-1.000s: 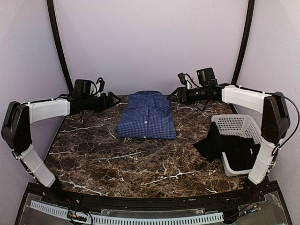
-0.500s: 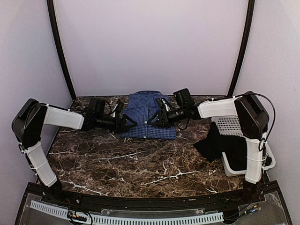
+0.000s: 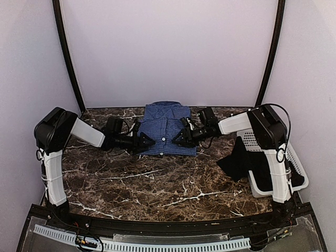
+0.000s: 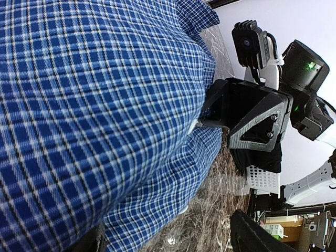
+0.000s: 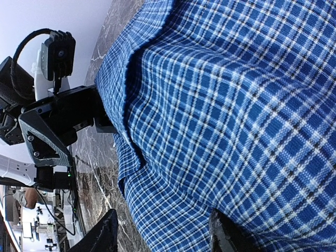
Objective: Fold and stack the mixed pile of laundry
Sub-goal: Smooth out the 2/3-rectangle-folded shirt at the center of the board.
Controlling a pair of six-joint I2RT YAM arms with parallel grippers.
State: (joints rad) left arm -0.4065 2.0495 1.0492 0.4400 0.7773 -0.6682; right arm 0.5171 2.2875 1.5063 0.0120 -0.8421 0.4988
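Note:
The blue-and-white check shirt lies folded at the back middle of the marble table. It fills the left wrist view and the right wrist view. My left gripper is low at the shirt's near left corner, open, with the shirt's edge between its fingers. My right gripper is low at the shirt's near right part, open, with cloth between its fingers. The black garment hangs out of the basket onto the table at the right.
The white perforated basket stands at the right edge, beside the right arm. Each wrist view shows the other gripper across the shirt, the right one and the left one. Brown marble table stretches in front of the shirt.
Both arms have swung in from the back corners and come down to the shirt's near edge, facing each other. The shirt and the black garment have not moved.

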